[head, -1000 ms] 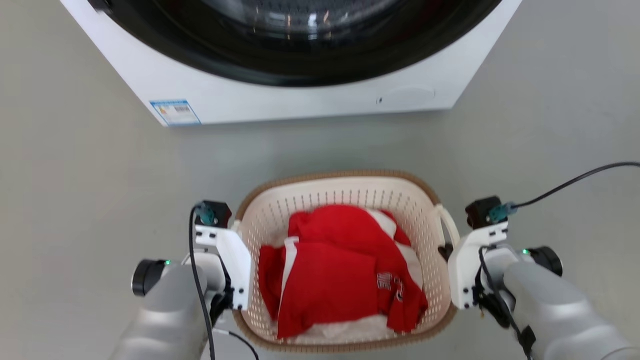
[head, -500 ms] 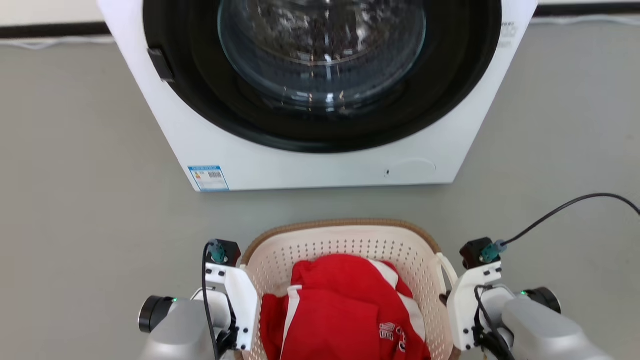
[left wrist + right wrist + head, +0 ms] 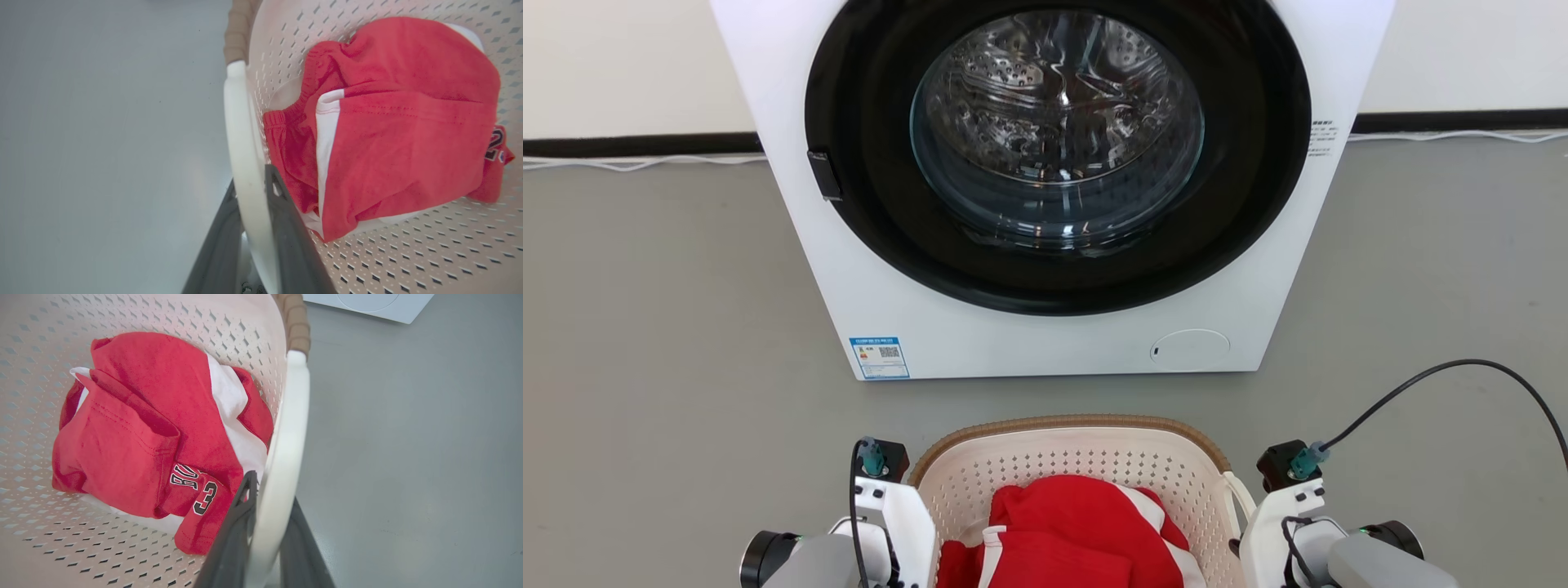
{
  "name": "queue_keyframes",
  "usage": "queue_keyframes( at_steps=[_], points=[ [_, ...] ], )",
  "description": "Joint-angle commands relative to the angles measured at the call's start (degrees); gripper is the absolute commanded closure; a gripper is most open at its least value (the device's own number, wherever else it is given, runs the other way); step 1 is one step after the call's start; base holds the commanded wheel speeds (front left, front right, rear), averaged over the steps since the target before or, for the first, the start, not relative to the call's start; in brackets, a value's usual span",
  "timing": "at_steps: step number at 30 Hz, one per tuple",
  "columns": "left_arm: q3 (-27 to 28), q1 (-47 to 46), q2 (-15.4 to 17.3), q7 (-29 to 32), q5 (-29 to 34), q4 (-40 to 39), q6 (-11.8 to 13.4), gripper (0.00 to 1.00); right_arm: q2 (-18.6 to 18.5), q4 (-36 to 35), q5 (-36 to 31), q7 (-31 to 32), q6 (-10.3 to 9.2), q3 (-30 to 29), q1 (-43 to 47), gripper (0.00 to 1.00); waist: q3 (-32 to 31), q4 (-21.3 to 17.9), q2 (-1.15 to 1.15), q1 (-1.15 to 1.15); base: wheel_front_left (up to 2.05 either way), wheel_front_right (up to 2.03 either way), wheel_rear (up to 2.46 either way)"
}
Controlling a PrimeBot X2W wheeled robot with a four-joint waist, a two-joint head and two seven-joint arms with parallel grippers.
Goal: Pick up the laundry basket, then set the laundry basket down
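- Clamps the left gripper [image 3: 250, 179] shut on the white left handle [image 3: 241, 122] of the basket [image 3: 388, 265], dark fingers [image 3: 286, 228] on either side of the loop, at the bottom middle of the left wrist view.
- Clamps the right gripper [image 3: 271, 490] the same way on the right handle [image 3: 292, 416], at the bottom middle of the right wrist view.
- Keeps the basket between both wrists at the bottom centre of the head view, near part cut by the frame edge.
- Has it lifted off the floor [image 3: 670, 327].
- Holds crumpled red-and-white clothes [image 3: 1078, 523] inside.
- Faces a white washer [image 3: 1013, 351] at top centre, apart from the basket across grey floor.
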Motion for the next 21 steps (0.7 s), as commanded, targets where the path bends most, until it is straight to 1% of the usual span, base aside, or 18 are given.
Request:
queue_keyframes(
  at_steps=[1, 21],
  points=[
    [0.8, -1.7, 2.5, -0.6, 0.3, -0.6, -0.1, 1.00, -0.8, -0.1, 0.2, 0.2, 0.43, 0.6, 0.2, 1.00, -0.4, -0.1, 0.00, 0.00, 0.00, 0.00, 0.00],
    [0.0, -1.1, 2.2, 0.7, -1.1, -0.6, -0.6, 1.00, -2.1, -0.7, 2.0, 0.8, 0.43, 3.3, -1.0, 1.00, -2.0, -1.1, 0.00, 0.00, 0.00, 0.00, 0.00]
  ],
)
